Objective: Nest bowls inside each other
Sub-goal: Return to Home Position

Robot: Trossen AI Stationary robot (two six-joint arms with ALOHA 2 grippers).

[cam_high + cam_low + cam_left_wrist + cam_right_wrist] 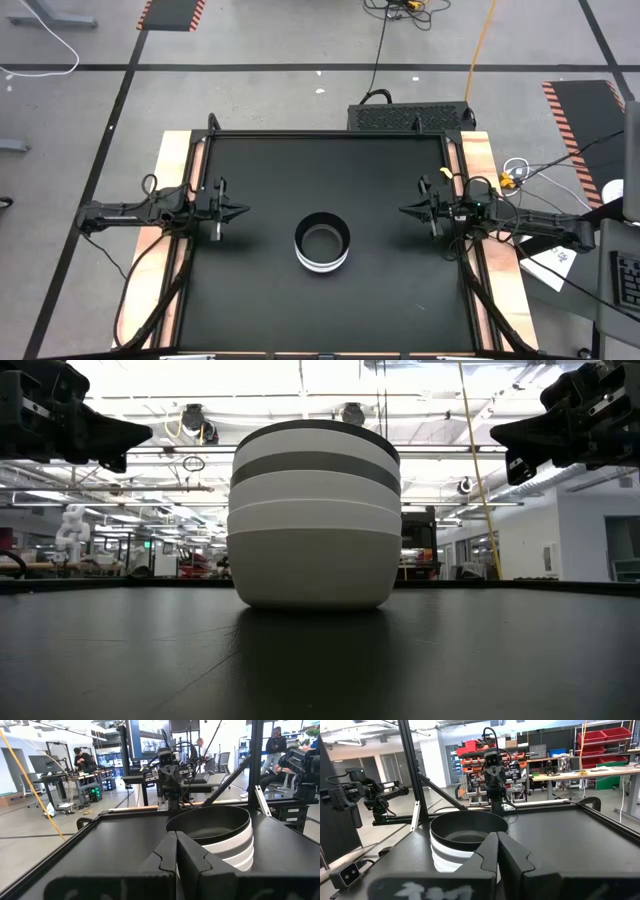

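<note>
The bowls stand nested in one stack (322, 242) near the middle of the black table, base of the lowest white bowl on the tabletop (312, 520). White and grey bands show on its side, and the black bowl sits on top (210, 822) (468, 828). My left gripper (244, 211) hovers left of the stack, shut and empty, above the table (145, 433). My right gripper (403, 210) hovers right of the stack, shut and empty (497, 433). Both point at the stack from a distance.
The table's raised black frame (330, 135) runs along the far edge, with wooden side strips (172, 170) beyond the left and right edges. Bare tabletop lies all around the stack. People stand in the room beyond the table (275, 740).
</note>
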